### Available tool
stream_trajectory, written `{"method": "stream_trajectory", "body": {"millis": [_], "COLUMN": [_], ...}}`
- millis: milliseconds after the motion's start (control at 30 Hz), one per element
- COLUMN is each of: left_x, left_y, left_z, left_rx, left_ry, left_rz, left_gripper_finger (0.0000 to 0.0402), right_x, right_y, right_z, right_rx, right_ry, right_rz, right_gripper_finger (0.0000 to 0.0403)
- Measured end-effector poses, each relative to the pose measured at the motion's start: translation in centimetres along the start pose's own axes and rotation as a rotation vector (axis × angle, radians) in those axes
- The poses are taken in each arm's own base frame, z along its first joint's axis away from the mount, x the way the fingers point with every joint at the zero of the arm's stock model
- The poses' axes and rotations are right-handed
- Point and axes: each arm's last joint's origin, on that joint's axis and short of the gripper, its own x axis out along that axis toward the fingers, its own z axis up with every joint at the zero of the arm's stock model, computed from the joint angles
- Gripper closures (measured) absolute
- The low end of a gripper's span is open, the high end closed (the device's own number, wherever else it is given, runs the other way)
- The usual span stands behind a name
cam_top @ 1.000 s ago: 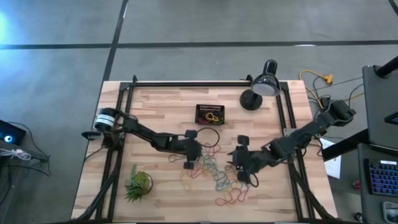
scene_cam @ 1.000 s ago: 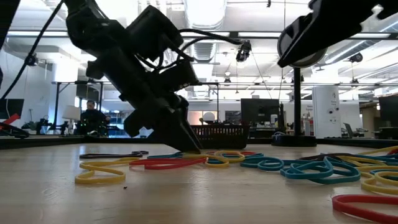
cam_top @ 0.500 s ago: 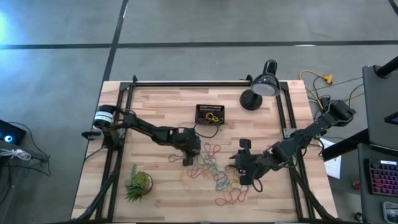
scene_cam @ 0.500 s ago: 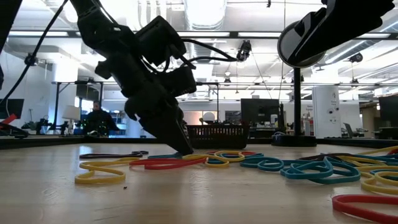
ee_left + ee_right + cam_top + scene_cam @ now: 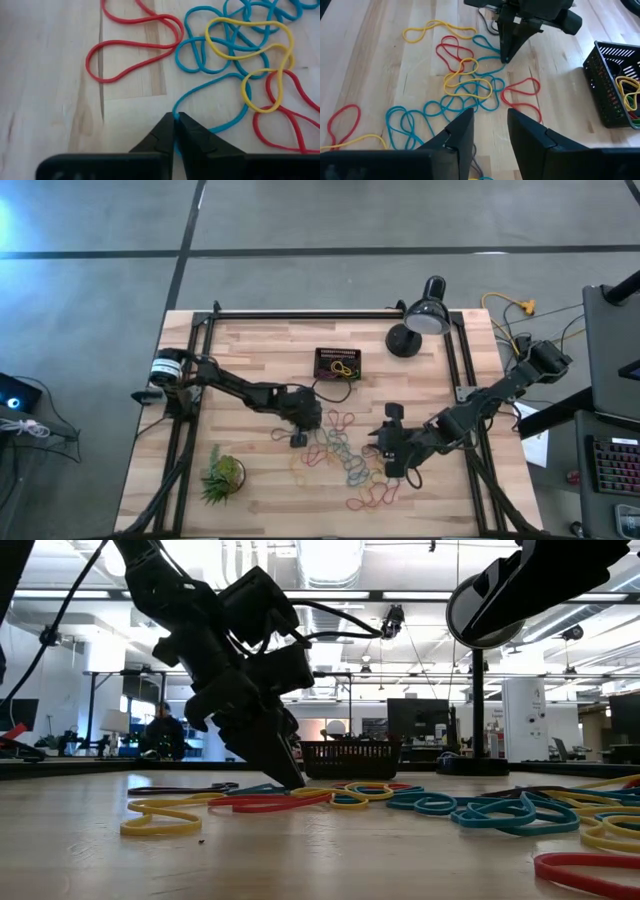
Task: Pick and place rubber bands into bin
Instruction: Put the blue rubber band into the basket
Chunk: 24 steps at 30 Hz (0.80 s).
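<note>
Several rubber bands (image 5: 345, 455) in red, blue and yellow lie loose on the wooden table, also seen in the low view (image 5: 430, 802). The black bin (image 5: 338, 363) stands farther back with a few bands inside (image 5: 615, 90). My left gripper (image 5: 176, 122) is down at the left edge of the pile (image 5: 298, 438), shut on a blue rubber band (image 5: 215, 107). My right gripper (image 5: 490, 132) hovers open over the pile's right side (image 5: 392, 470), holding nothing. My left gripper pinches the blue band at the bend of its loop (image 5: 175, 115) between its two fingertips. The fingers (image 5: 285, 765) slant down from the table's left. The band is a single strand there and its remaining length lies slack on the table among the other bands.
A black desk lamp (image 5: 420, 325) stands at the back right and a spiky green plant (image 5: 222, 475) at the front left. Black frame rails (image 5: 190, 410) run along the table's left, right and far sides. People show in the room beyond (image 5: 160, 730).
My left gripper has swung a little toward the table's far-left and tipped, keeping its tip on the table at the pile's edge. Its fingers have then come together on the blue band. The bands have stayed where they were.
</note>
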Motion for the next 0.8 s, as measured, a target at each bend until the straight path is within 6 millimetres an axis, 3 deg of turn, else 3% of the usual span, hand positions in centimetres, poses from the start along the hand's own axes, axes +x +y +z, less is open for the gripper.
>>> {"method": "stream_trajectory", "body": {"millis": [200, 500, 800], "left_x": [-1.6, -6.1, -9.1], "left_y": [-0.5, -1.1, 0.7], "left_z": [0.9, 3.5, 5.8], "left_rx": [0.035, 0.147, 0.254], "left_ry": [-0.042, -0.217, -0.388], "left_rz": [0.039, 0.208, 0.449], "left_gripper_finger": [0.04, 0.0401, 0.0401], "right_x": [0.0, 0.0, 0.0], "right_y": [0.0, 0.0, 0.0], "right_z": [0.0, 0.0, -0.1], "right_rx": [0.0, -0.004, -0.002], "right_ry": [0.001, 0.002, 0.0], "right_rz": [-0.001, -0.006, -0.006], "right_gripper_finger": [0.0294, 0.0299, 0.031]}}
